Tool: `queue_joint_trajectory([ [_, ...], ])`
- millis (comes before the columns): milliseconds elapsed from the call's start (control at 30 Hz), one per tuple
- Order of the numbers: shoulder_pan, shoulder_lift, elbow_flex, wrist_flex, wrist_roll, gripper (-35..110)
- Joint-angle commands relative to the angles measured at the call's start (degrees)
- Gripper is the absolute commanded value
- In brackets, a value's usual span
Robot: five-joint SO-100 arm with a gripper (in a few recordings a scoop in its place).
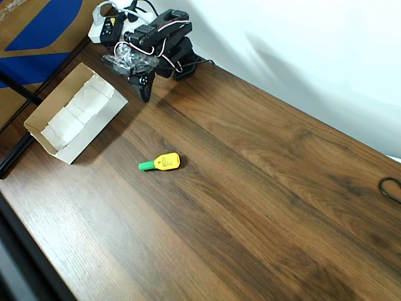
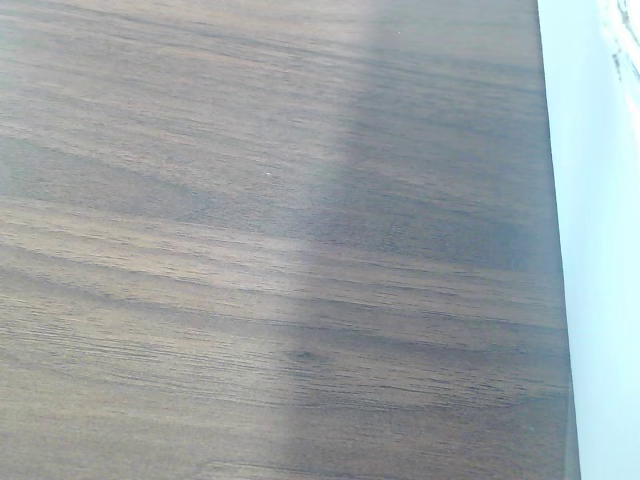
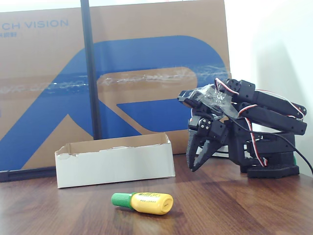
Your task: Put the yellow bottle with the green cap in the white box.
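Behind the desk (image 3: 234,205) in the fixed view: a big brown cardboard panel (image 3: 146,63) with blue print, crossed by a dark upright pole (image 3: 90,68). At the far left corner in the overhead view: a white power strip (image 1: 103,26); at the right edge, a black cable loop (image 1: 391,188). Bare wood between bottle and tool, nothing in the way. Tool (image 3: 196,155) folded down by the arm's base, tips pointing at the desk, fingers shut, grasping nothing. Bottle (image 1: 161,162) lying on its side mid-desk, green cap toward the left in the overhead view, well apart from the tool (image 1: 145,91) and nearer the camera's side. White box (image 1: 75,113) left of the tool, apart from the bottle (image 3: 144,202).
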Motion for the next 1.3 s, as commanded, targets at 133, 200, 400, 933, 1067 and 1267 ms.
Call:
queue_joint_trajectory([
  [133, 3.25, 2.2, 0.0, 0.7, 4.39, 0],
  [200, 3.08, 2.2, 0.0, 0.7, 4.04, 0],
  [400, 3.78, 2.11, 0.0, 0.7, 4.57, 0],
  [933, 3.96, -16.88, -20.65, -2.64, 2.11, 0],
  [1067, 3.78, -20.48, -26.1, -2.64, 2.02, 0],
  [1267, 1.05, -24.96, -32.26, -1.41, 2.72, 0],
])
